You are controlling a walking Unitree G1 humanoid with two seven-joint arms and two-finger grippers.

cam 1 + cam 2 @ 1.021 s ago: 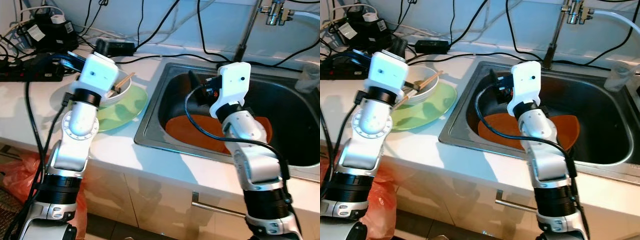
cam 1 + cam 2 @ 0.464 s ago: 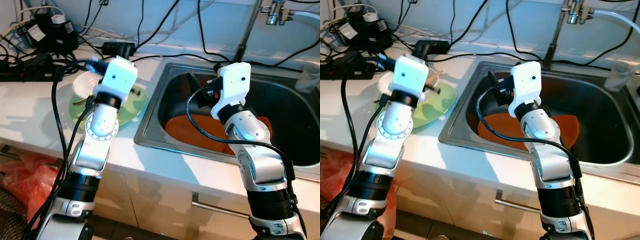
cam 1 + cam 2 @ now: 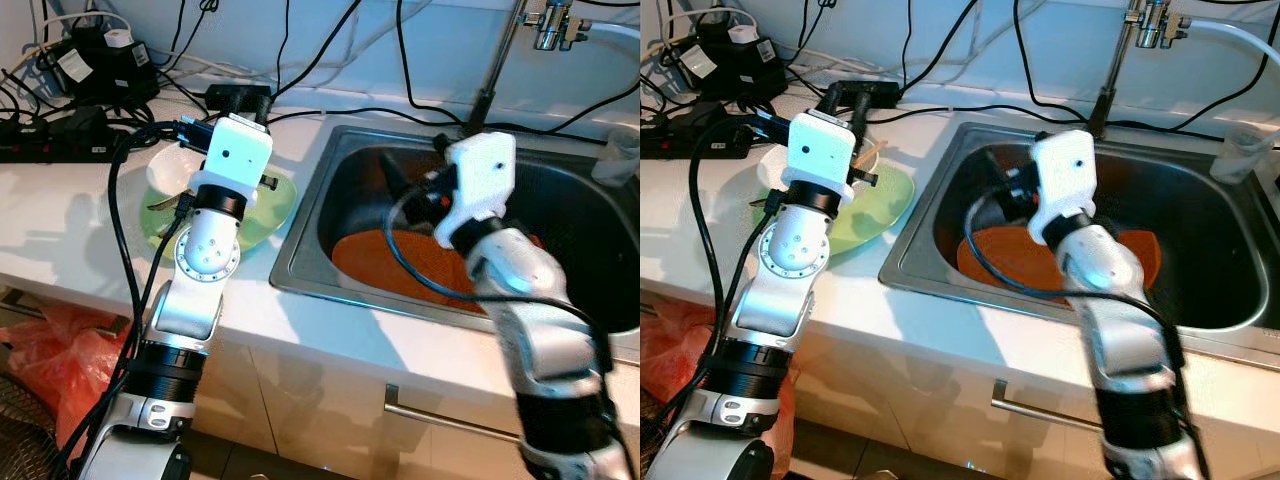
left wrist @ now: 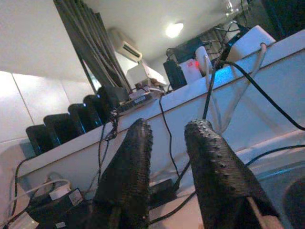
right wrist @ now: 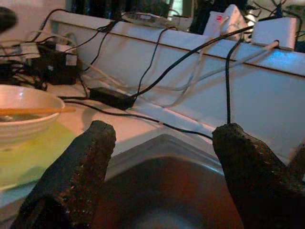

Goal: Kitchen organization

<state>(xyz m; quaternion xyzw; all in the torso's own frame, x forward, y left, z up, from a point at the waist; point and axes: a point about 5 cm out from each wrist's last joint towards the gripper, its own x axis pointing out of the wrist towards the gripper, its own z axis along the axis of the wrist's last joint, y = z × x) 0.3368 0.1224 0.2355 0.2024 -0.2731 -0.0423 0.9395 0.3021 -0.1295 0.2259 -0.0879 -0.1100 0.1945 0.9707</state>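
Since one second earlier the left arm had swung from over the bowl toward the sink-side edge of the green plate [image 3: 262,212], uncovering the white bowl [image 3: 172,170]; the right arm had shifted slightly toward the sink's right side and showed motion blur. The left gripper [image 4: 167,157] was raised above the table near the back edge, pointing toward the wall, jaws set to a narrow gap with nothing between them. The right gripper [image 5: 162,167] hovered over the left half of the steel sink [image 3: 300,262], jaws spread wide and empty. The bowl sat on the green plate on the white table [image 3: 70,215], left of the sink, with chopsticks [image 5: 35,110] lying across its rim. An orange plate [image 3: 385,262] lay flat on the sink floor, partly hidden behind the right arm. A clear plastic cup [image 3: 1237,152] stood at the sink's back right corner beside the faucet [image 3: 1120,60]. Black power adapters [image 3: 95,62] and cables [image 3: 330,60] crowded the table's back left corner and back edge.
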